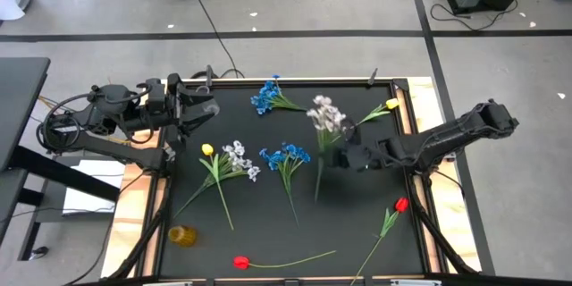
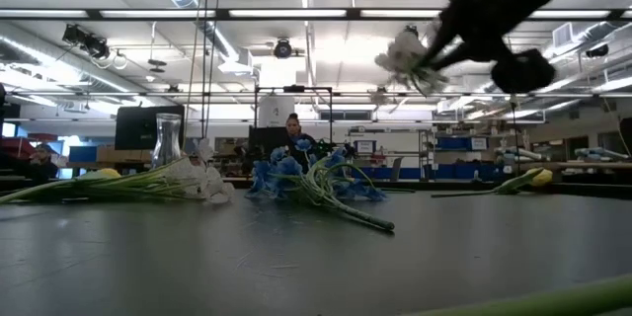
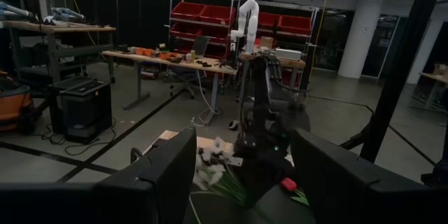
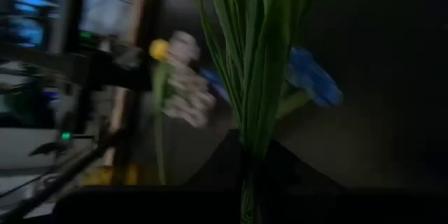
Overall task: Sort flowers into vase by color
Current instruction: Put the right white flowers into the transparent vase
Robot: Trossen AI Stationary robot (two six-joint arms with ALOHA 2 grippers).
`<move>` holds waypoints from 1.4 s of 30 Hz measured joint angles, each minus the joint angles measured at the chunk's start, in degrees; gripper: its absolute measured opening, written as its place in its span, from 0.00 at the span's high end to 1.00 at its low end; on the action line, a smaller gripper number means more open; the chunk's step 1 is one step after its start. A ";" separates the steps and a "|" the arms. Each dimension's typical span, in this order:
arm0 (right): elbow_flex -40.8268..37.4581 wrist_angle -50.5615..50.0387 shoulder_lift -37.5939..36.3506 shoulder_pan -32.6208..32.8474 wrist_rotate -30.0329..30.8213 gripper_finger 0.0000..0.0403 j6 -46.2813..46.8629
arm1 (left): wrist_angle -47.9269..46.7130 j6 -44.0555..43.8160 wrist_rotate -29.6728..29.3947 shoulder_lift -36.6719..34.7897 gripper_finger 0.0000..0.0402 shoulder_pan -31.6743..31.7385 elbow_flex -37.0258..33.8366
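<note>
Above the mat, white flowers (image 1: 326, 114) in right tool (image 1: 342, 155)

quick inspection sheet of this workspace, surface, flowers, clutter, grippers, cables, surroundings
surface: black mat in a wooden frame.
job's things: white cluster lifted by its stalk; lying flat are two blue clusters, another white cluster, two yellow tulips, two red tulips.
clutter: amber object on the mat's left edge.
grippers: right gripper shut on the stalk; left gripper open, at the mat's left edge.
cables: black cable across the floor.
surroundings: person, shelving beyond.
</note>
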 joint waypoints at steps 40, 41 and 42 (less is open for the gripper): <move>37.38 21.33 18.72 -22.49 -37.07 0.93 -74.56 | 0.01 0.00 -0.01 0.00 0.41 0.00 0.00; 39.62 20.92 20.18 -22.47 -38.01 0.93 -74.78 | 0.01 0.00 -0.01 -0.02 0.41 0.00 0.00; 41.94 20.55 21.74 -22.45 -38.95 0.93 -74.98 | 0.01 0.00 -0.01 -0.02 0.41 0.00 0.00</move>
